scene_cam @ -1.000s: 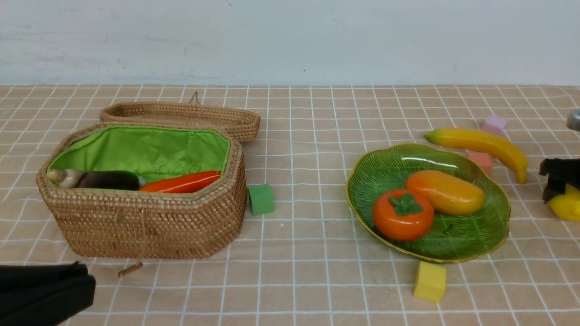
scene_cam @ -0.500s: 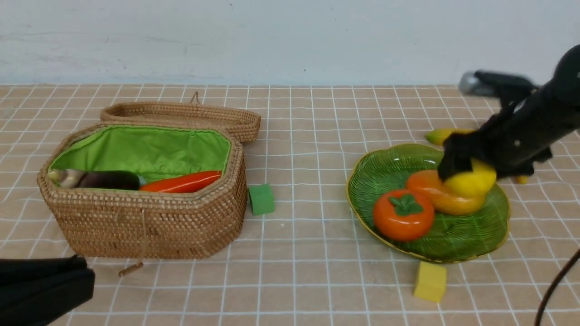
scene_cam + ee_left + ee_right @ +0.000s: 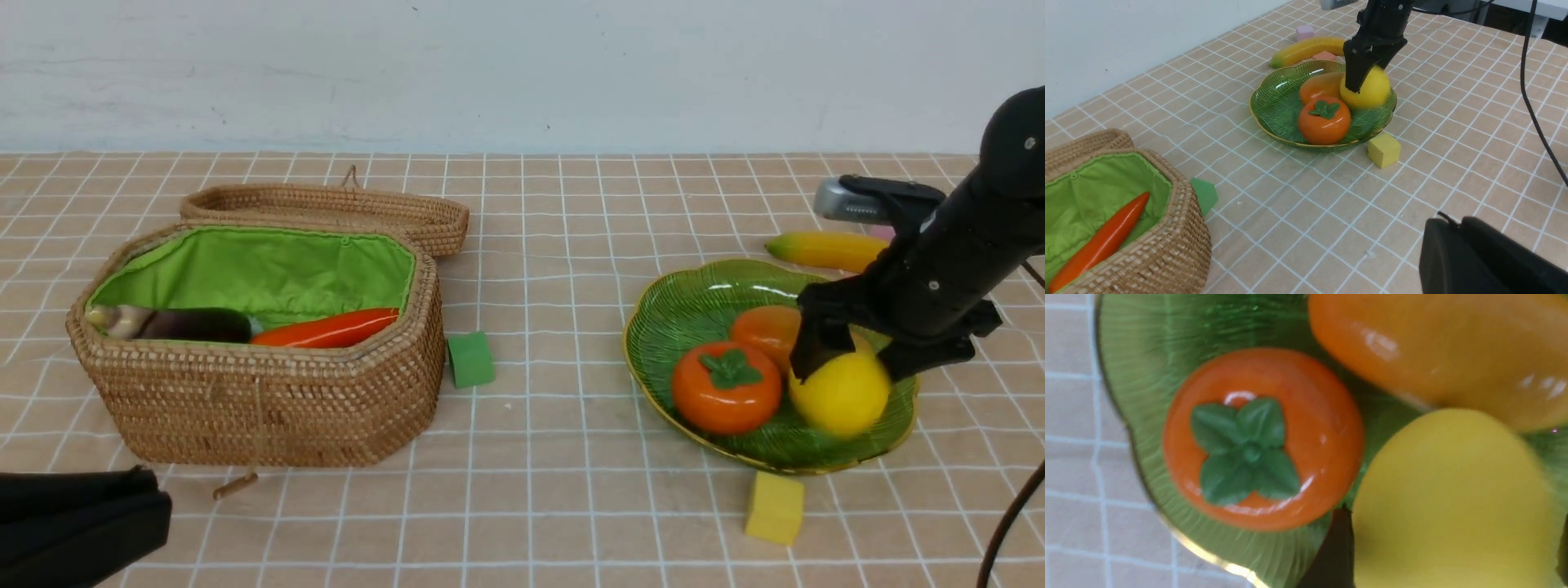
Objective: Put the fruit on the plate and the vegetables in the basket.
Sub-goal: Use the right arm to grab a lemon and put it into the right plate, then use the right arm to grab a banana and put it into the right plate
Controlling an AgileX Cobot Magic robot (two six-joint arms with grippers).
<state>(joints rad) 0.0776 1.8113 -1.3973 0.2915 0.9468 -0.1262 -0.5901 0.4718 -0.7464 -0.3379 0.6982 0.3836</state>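
Observation:
The green ribbed plate (image 3: pixel 653 327) holds the persimmon (image 3: pixel 725 388) and the orange mango (image 3: pixel 763 327), with a yellow lemon (image 3: pixel 841 400) just above it. My right gripper (image 3: pixel 849 371) stands open over the plate, its fingers either side of the lemon, which is still a little above the glass. In the right wrist view the lemon (image 3: pixel 1453 498) fills the space between the fingers. A banana (image 3: pixel 824 249) lies on the cloth behind the plate. The woven basket (image 3: pixel 269 408) on the left is open, with the eggplant (image 3: pixel 196 325) and red chili pepper inside. My left gripper (image 3: pixel 155 506) is shut and empty, high at the near left.
A green foam cube (image 3: pixel 471 359) sits right of the basket, whose lid (image 3: pixel 326 208) lies open behind it. A yellow cube (image 3: pixel 774 508) is just in front of the plate. A purple cube (image 3: pixel 1305 32) and a pink cube (image 3: pixel 1325 56) lie by the banana.
My right arm came in from the right edge carrying the lemon, passed over the mango and lowered it toward the plate's near right side. The left arm stayed put.

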